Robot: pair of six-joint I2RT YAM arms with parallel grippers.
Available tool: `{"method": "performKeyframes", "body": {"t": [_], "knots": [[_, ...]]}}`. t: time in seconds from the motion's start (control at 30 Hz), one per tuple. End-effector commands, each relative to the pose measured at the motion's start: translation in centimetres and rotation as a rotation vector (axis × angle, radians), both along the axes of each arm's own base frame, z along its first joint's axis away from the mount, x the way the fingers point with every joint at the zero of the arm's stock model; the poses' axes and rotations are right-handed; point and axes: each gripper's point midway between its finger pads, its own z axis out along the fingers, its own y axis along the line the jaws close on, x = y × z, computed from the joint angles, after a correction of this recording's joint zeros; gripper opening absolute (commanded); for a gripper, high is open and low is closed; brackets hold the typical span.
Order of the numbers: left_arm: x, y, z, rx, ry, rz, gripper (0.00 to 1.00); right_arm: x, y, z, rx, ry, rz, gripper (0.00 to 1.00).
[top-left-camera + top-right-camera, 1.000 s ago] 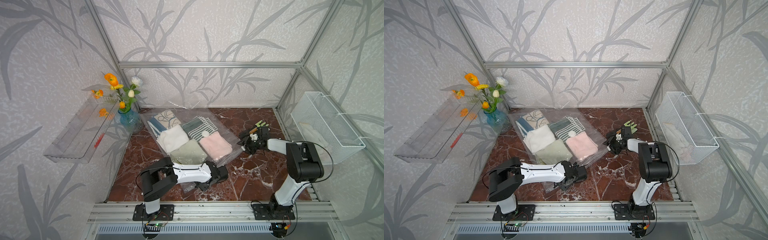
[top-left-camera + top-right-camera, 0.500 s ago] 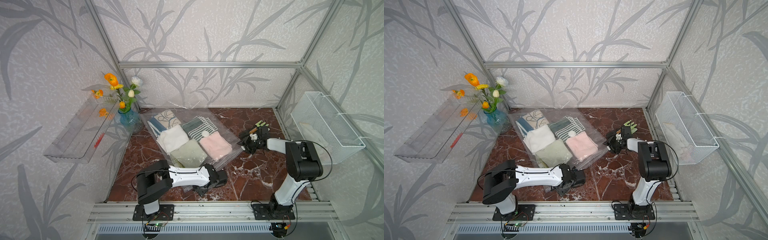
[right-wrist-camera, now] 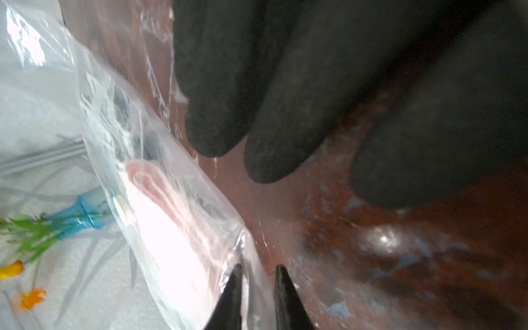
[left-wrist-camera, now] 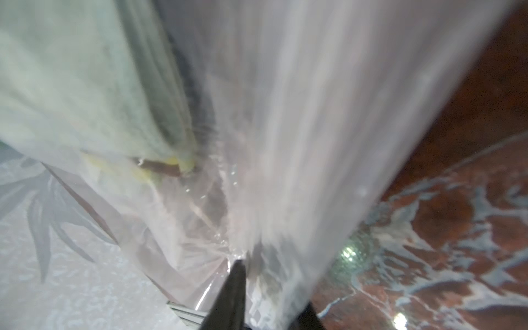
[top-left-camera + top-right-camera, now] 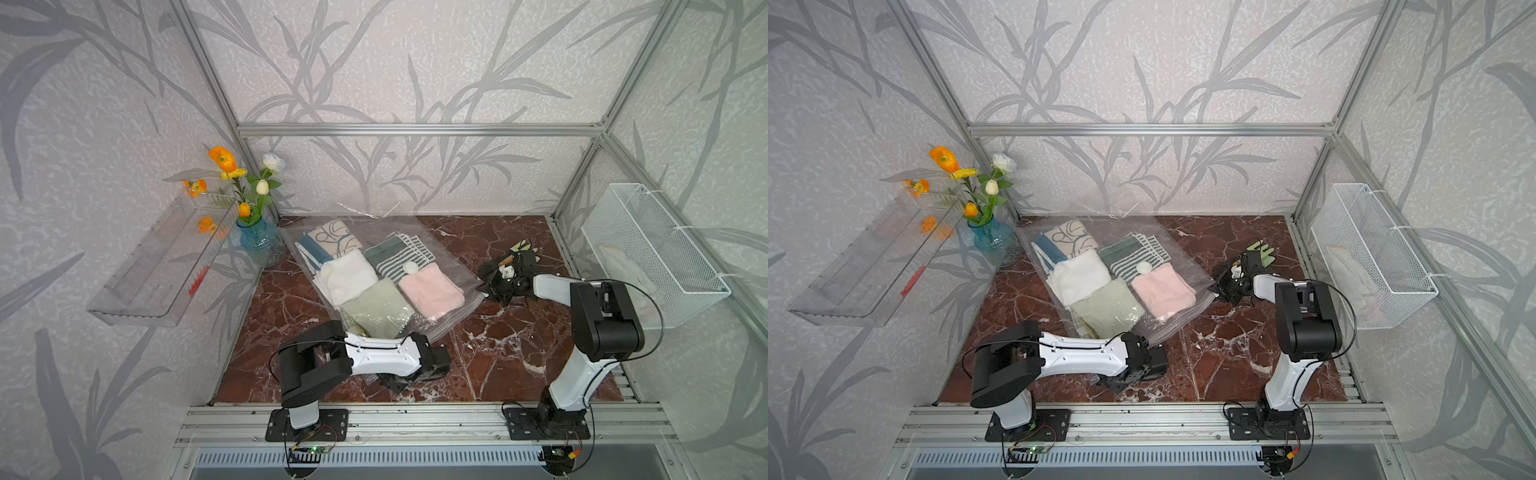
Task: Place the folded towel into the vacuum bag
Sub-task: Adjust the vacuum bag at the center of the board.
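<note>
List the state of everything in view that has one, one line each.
vacuum bag: lying flat on the table, folded towels inside.
pale green towel: inside the bag, by its front edge.
left end effector: shut on the bag's front edge.
right end effector: pinching the bag's side corner.
vase: upright, holding flowers.

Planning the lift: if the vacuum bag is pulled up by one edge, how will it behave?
Probably floppy: the vacuum bag is thin, wrinkled film that drapes in the left wrist view. Likely slippery, given its glossy sheen. The folded towels inside lie loose, so they may slide and bunch toward the low end.
</note>
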Motion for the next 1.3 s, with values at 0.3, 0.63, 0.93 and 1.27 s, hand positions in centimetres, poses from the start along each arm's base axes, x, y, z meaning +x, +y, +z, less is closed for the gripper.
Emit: {"method": "performKeyframes", "body": {"t": [0.3, 0.63, 0.93, 1.27], "knots": [[5.1, 2.4, 16.2, -0.315, -0.384, 0.024, 0.0, 6.5, 2.1, 18.0, 0.059, -0.308, 0.006, 0.0], [5.0, 4.8, 26.8, -0.704, -0.562, 0.046, 0.0, 9.3, 3.8, 32.7, 0.114, -0.536, 0.085, 0.0], [5.0, 1.7, 29.0, -0.944, -0.553, 0.02, 0.0, 8.5, 3.1, 33.8, -0.066, -0.547, 0.128, 0.0], [6.1, 6.4, 35.9, -0.912, -0.785, 0.057, 0.0, 8.8, 3.4, 35.9, 0.021, -0.599, 0.128, 0.0]]}}
